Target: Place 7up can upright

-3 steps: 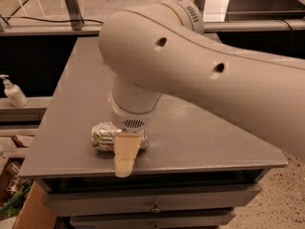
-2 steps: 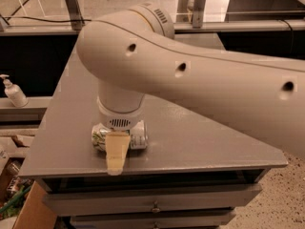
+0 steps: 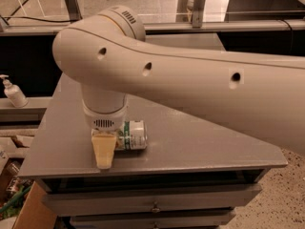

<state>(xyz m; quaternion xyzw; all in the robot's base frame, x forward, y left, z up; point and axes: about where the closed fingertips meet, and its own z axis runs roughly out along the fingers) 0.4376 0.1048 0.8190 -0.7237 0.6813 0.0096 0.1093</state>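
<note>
The 7up can [image 3: 131, 135] lies on its side near the front edge of the grey table [image 3: 200, 142], its green band and silvery body showing. My gripper [image 3: 104, 150] hangs from the large white arm and comes down over the can's left end, hiding that part. A tan part of the gripper reaches to the table's front edge. The arm crosses the whole upper right of the view.
Grey drawers [image 3: 152, 206] sit under the tabletop. A white pump bottle [image 3: 14, 94] stands on a lower ledge to the left. A cardboard box edge [image 3: 28, 209] is at the lower left. Metal posts and a dark shelf lie behind the table.
The arm and gripper have moved left along the can. The can's right end, already in view before, now shows more fully, and its left end is covered. The can has stayed lying in place.
</note>
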